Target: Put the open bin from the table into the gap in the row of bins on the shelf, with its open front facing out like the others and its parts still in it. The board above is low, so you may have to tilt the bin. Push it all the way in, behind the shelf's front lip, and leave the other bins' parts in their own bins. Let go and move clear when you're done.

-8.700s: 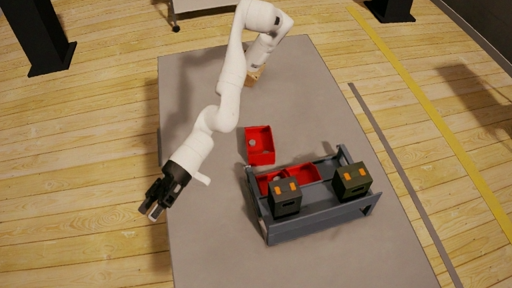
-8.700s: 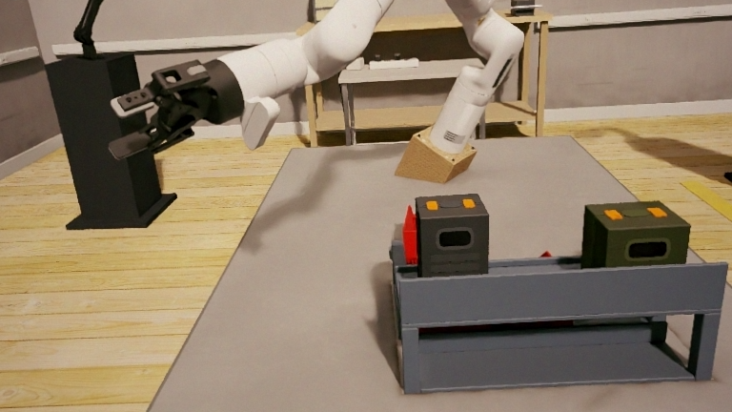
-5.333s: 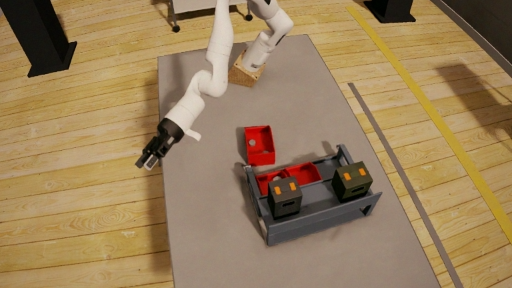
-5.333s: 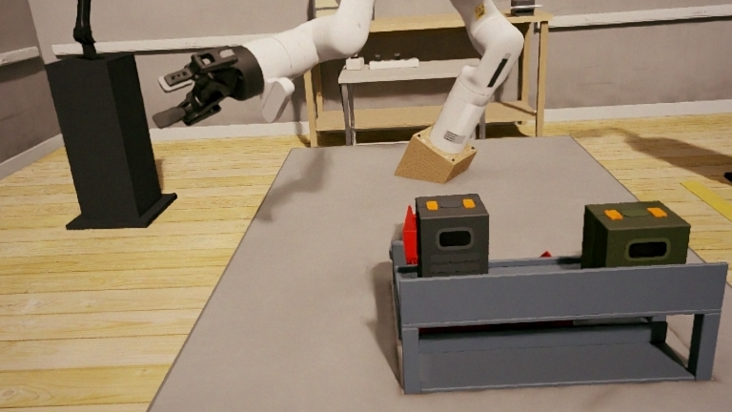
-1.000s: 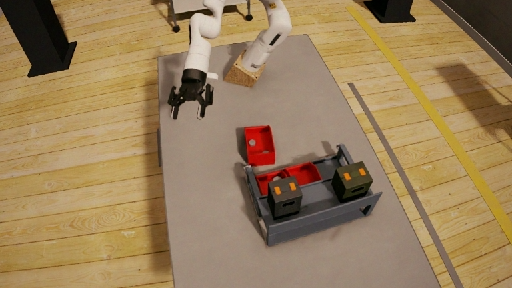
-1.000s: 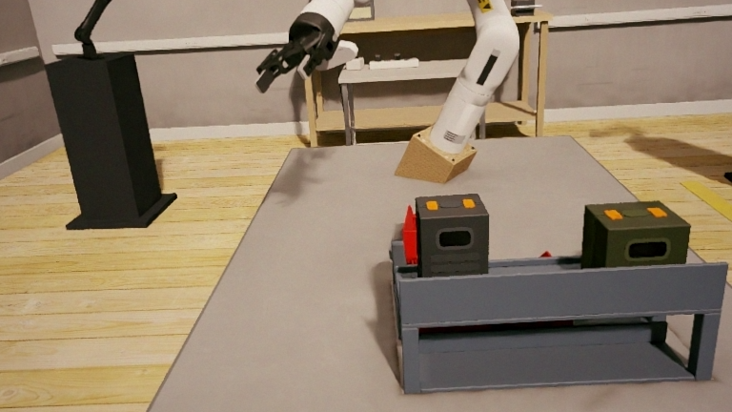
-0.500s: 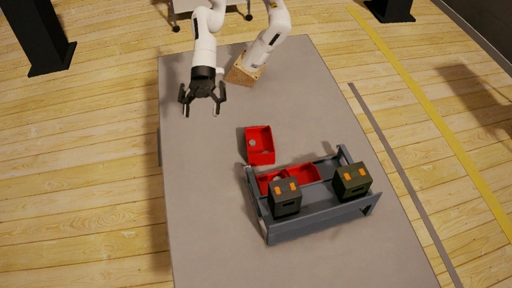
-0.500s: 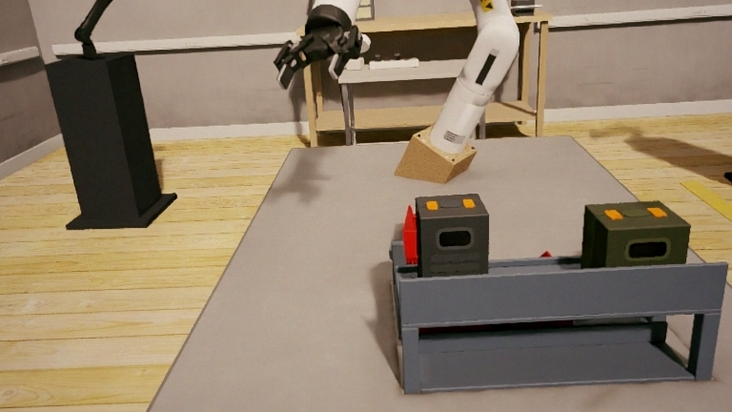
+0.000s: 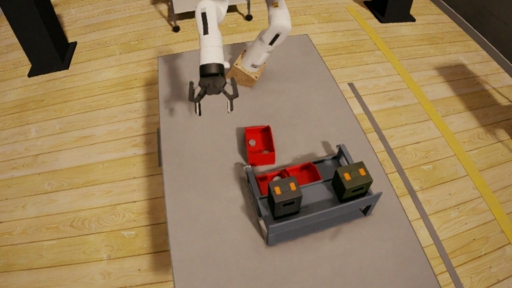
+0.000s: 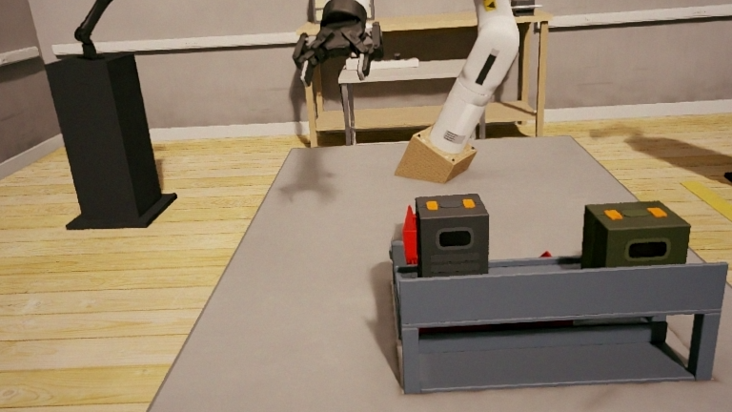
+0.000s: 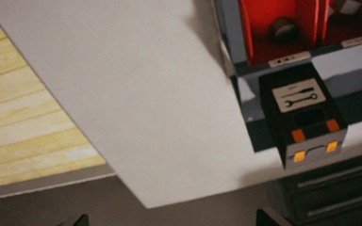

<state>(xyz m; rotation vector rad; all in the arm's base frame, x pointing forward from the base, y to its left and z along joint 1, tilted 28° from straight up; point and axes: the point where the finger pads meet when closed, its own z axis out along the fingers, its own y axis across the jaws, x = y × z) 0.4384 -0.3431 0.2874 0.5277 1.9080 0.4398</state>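
Table (image 9: 196, 194), grey, stands on plank floor (image 9: 75, 157); possibly matte.

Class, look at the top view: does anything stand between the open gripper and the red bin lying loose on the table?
Nothing visible does. The gripper, open and empty, hangs above bare table up and to the left of the loose red bin in the top view. The shelf and its two boxes lie beyond the bin.

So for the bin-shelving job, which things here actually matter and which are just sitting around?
In the job:
- open red bin on the table
- grey shelf
- two red bins already shelved
- open, empty gripper

Lying about:
- dark grey toolbox
- olive toolbox
- wooden rack
- black pedestal
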